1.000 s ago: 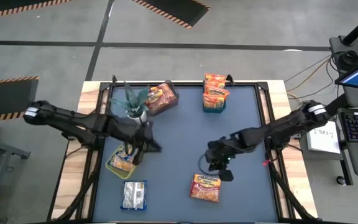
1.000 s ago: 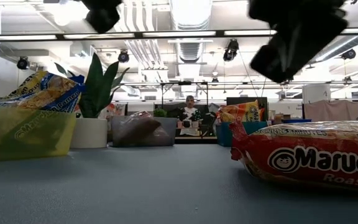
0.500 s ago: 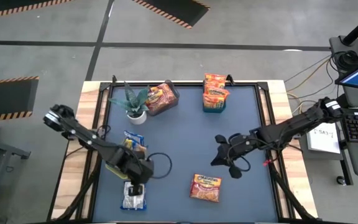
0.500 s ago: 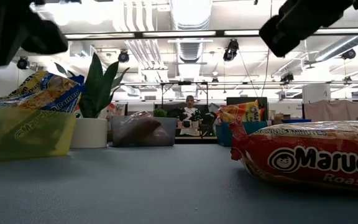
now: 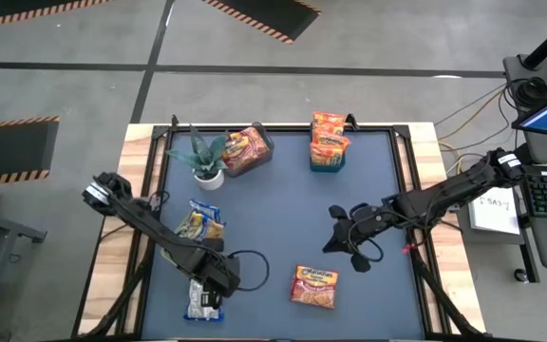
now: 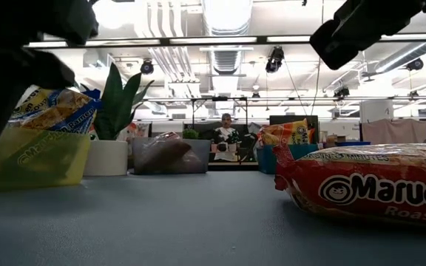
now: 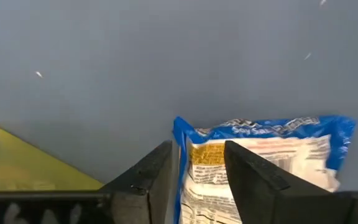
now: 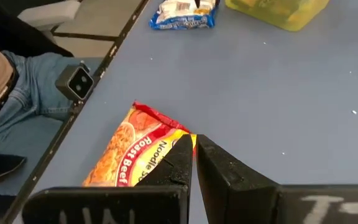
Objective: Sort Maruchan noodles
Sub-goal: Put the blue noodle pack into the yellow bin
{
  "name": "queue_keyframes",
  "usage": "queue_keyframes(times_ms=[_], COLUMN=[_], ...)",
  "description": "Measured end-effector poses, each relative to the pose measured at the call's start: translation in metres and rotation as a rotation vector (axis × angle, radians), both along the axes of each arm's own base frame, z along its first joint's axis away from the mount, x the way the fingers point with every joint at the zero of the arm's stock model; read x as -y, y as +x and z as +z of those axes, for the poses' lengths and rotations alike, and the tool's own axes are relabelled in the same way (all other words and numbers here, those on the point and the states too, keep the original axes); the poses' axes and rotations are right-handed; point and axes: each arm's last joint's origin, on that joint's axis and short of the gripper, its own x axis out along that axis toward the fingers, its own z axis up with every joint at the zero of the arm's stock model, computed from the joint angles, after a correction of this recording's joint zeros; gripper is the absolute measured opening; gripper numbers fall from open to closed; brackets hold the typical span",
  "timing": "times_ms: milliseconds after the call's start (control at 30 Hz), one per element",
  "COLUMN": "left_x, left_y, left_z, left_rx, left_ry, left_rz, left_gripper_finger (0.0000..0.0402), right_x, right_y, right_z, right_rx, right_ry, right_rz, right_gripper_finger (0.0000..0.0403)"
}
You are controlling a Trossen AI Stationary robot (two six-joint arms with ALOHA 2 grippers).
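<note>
A whitish packet of Maruchan noodles with blue ends (image 5: 204, 302) lies flat near the table's front left. My left gripper (image 7: 197, 146) points down just above it, open, its fingers astride the packet's blue end (image 7: 180, 127). An orange-red packet (image 5: 314, 286) lies flat front of centre. My right gripper (image 5: 335, 242) hangs above and behind it, shut and empty (image 8: 194, 158). Yellow-and-blue packets stand in a yellow bin (image 5: 174, 255). More orange packets fill a clear bin (image 5: 245, 150) and a blue bin (image 5: 329, 160) at the back.
A potted plant (image 5: 202, 157) stands at the back left beside the clear bin. A person sits by the table's near edge (image 8: 17, 112); another stands far off in the room (image 6: 225, 140). Bare blue tabletop (image 5: 273, 209) lies between the two arms.
My left gripper has left the yellow bin, swung toward the table's near edge, tipped to point straight down and sunk over the whitish packet. My right gripper drew back a little toward the right edge and rose, then kept still.
</note>
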Motion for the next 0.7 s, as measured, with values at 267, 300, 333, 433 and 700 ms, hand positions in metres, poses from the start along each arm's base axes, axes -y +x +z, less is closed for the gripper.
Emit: queue_keyframes(times_ms=[267, 300, 333, 433, 700], left_x=[0.001, 0.001, 0.001, 0.003, 0.012], left_y=[0.002, 0.002, 0.002, 0.002, 0.008], left_z=[-0.012, -0.012, -0.013, -0.018, -0.033], left_rx=[-0.040, -0.043, -0.045, -0.062, -0.098], left_ry=[0.014, 0.014, 0.015, 0.015, -0.067], left_rz=[0.064, 0.068, 0.069, 0.068, -0.019], left_gripper_finger=[0.0153, 0.0157, 0.0162, 0.0177, 0.0176], right_x=[-0.001, -0.001, -0.001, -0.001, -0.001], right_y=[0.002, 0.002, 0.002, 0.003, 0.003], right_z=[-0.003, -0.004, -0.004, -0.006, -0.008], right_rx=[-0.012, -0.015, -0.017, -0.022, -0.030], right_ry=[-0.004, -0.005, -0.006, -0.008, -0.010], right_rz=[0.001, 0.002, 0.001, 0.001, 0.001], right_gripper_finger=[0.0012, 0.0012, 0.0012, 0.0012, 0.0012])
